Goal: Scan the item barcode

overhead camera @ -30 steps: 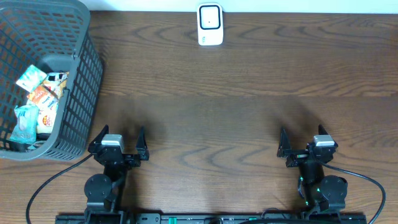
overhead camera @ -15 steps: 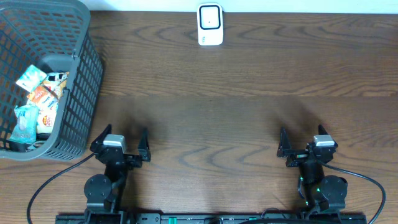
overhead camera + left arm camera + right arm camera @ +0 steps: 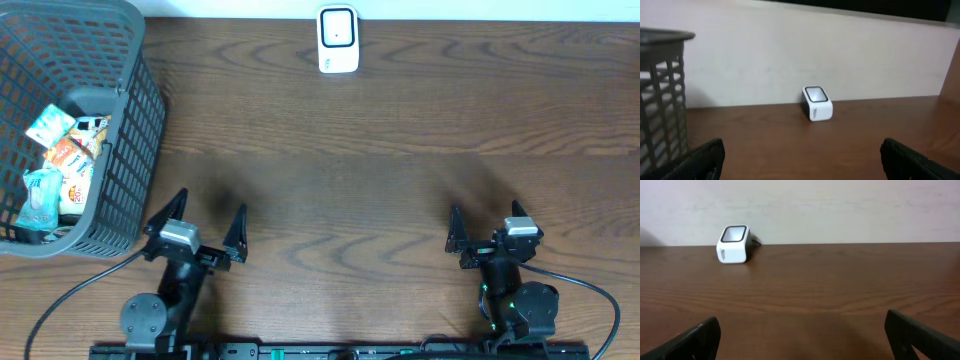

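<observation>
Snack packets (image 3: 60, 160) for scanning lie heaped in the bottom of a dark grey mesh basket (image 3: 140, 150) at the left edge of the counter (image 3: 350, 150), well apart from both arms. Their printing is too small to read. An orange one, a white one and a pale teal one can be made out, overlapping each other.

Nearest the front edge, the left end effector (image 3: 213, 202) sits just beside the basket's near right corner. It is angled toward the far middle of the counter, with its fingers spread wide and nothing between them. The right end effector (image 3: 485, 210) is across the counter at the near right, likewise spread wide and holding nothing, pointing straight toward the far edge. In each wrist view the black fingertips (image 3: 700, 160) show only at the lower corners, with bare wood between them.

Beyond the arms the dark wood-grain counter stretches to the far edge, and the line from each wrist camera to the scanner runs over bare wood. From the left wrist, the basket's ribbed side rises at the left of the frame.

Farthest off, a small white barcode scanner (image 3: 338, 40) with a pale window framed in black stands at the far edge, against the pale wall (image 3: 840, 205) and roughly midway across. No marking on it is legible.
</observation>
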